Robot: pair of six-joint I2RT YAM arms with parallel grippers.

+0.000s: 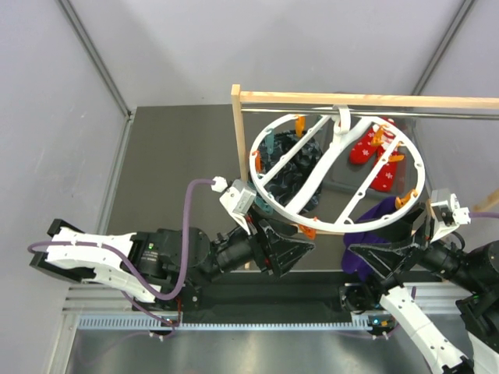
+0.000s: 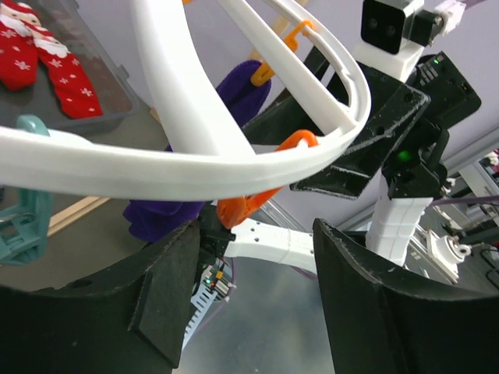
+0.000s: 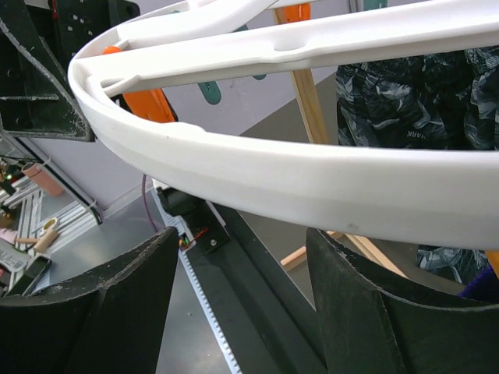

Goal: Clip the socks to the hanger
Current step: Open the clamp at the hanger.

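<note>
Big white hanger hung off the rack, its rim running crosswise just above both sets of jaws. Dark socks at the ring's 10 o'clock, red socks at 1, purple sock at 5 — the right gripper was nearer it. The left gripper sat at 6, just under an orange clip. Both jaws were released — nothing grasped.

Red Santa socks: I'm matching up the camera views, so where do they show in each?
Top external: the red socks are upper right, seen through the ring, below the wooden bar.
Left wrist: top left corner.
Right wrist: not in it.
Shared landmark: the white hanger.
</note>
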